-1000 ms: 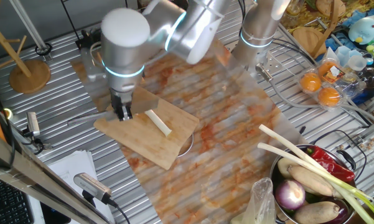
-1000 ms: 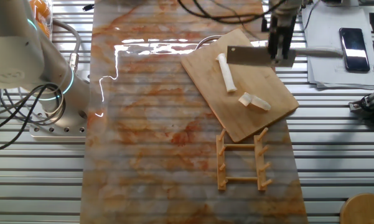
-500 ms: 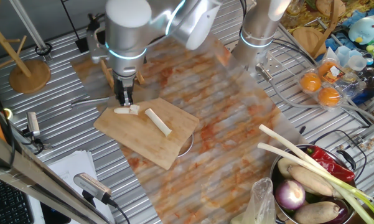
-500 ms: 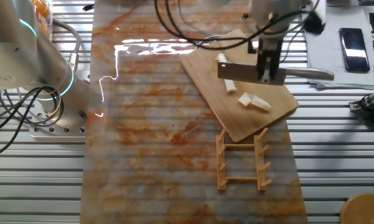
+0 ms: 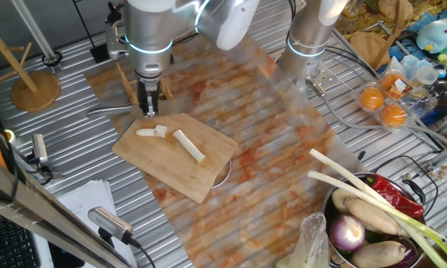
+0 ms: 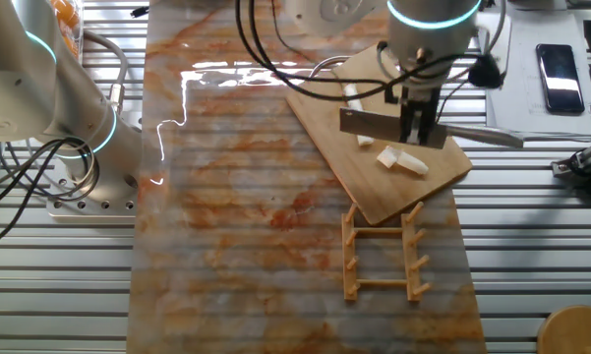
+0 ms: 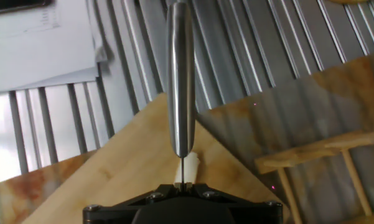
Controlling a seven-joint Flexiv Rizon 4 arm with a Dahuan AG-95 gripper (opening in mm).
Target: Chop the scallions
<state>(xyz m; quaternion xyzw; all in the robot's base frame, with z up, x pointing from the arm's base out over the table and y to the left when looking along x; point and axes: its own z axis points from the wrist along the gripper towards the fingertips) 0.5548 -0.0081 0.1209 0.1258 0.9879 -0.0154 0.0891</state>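
Observation:
A pale scallion stick [image 5: 188,146] lies on the wooden cutting board [image 5: 180,181], with two short cut chunks [image 5: 152,132] at the board's left end. My gripper [image 5: 149,109] hangs above the board's far left edge, shut on a cleaver; its handle [image 5: 108,110] points left. In the other fixed view the blade [image 6: 372,122] hides the middle of the stick [image 6: 352,94], and the chunks [image 6: 401,159] lie just below my gripper [image 6: 413,130]. In the hand view the steel handle [image 7: 180,74] runs straight up from my gripper [image 7: 183,184], with one chunk [image 7: 188,167] beneath it.
A wooden rack [image 6: 384,251] lies beside the board. A metal bowl [image 5: 357,184] of vegetables with long green-leaved stalks [image 5: 372,197] stands front right. Oranges [image 5: 383,104] sit far right, a wooden stand [image 5: 36,89] far left, paper sheets [image 7: 37,43] and a phone [image 6: 558,77] front left.
My gripper has moved the cleaver away from the board's left end and drawn back toward the far edge. The two cut chunks it covered now show.

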